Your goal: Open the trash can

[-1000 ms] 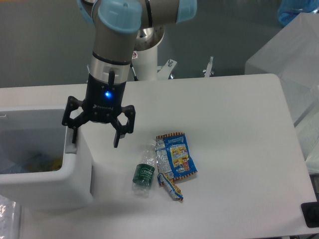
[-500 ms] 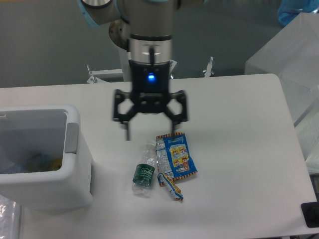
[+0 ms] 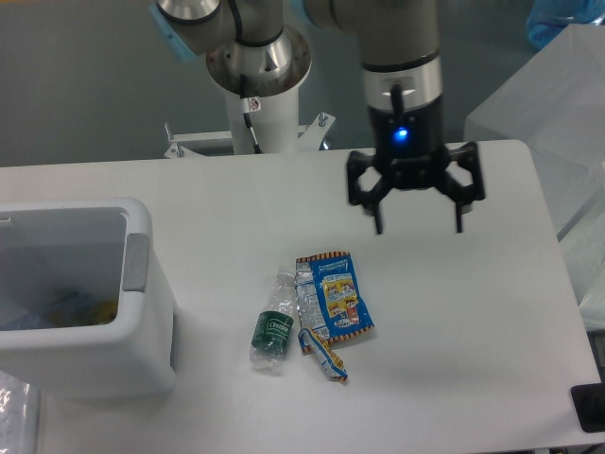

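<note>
The trash can (image 3: 142,322) is a large white boxy bin at the left edge of the table. Its top stands open and I see some rubbish inside. A grey rectangular tab (image 3: 137,261) sits on its right rim. My gripper (image 3: 419,227) hangs open and empty above the table's far right part, well away from the bin. Its two fingers point down.
A small plastic bottle with a green label (image 3: 272,323) lies near the table's middle. Next to it lie a blue snack packet (image 3: 337,297) and a small wrapper (image 3: 325,357). A translucent white box (image 3: 558,113) stands off the table's right side.
My gripper has moved from the bin's right rim across the table to the far right. It stays open. The bin, the bottle and the packets have not moved.
</note>
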Action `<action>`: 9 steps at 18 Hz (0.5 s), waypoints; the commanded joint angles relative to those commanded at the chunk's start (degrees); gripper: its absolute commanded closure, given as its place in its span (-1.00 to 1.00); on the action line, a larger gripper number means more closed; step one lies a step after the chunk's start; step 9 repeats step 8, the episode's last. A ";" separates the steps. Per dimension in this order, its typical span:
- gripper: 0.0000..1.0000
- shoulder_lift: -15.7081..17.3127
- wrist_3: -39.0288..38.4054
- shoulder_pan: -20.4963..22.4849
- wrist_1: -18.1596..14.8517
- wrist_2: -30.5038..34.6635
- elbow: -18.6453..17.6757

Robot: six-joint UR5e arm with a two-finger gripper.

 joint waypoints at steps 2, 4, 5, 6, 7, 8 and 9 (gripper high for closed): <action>-1.00 0.35 2.55 0.18 -2.55 0.27 -0.26; -1.00 1.31 6.15 0.27 -4.05 2.45 -1.14; -1.00 2.54 7.91 1.22 -4.14 3.51 -1.84; -1.00 3.77 9.15 2.10 -4.40 3.78 -2.72; -1.00 4.74 10.29 2.98 -4.58 3.78 -3.86; -1.00 5.62 11.78 4.04 -4.49 3.70 -4.83; -1.00 5.62 11.78 4.04 -4.49 3.70 -4.83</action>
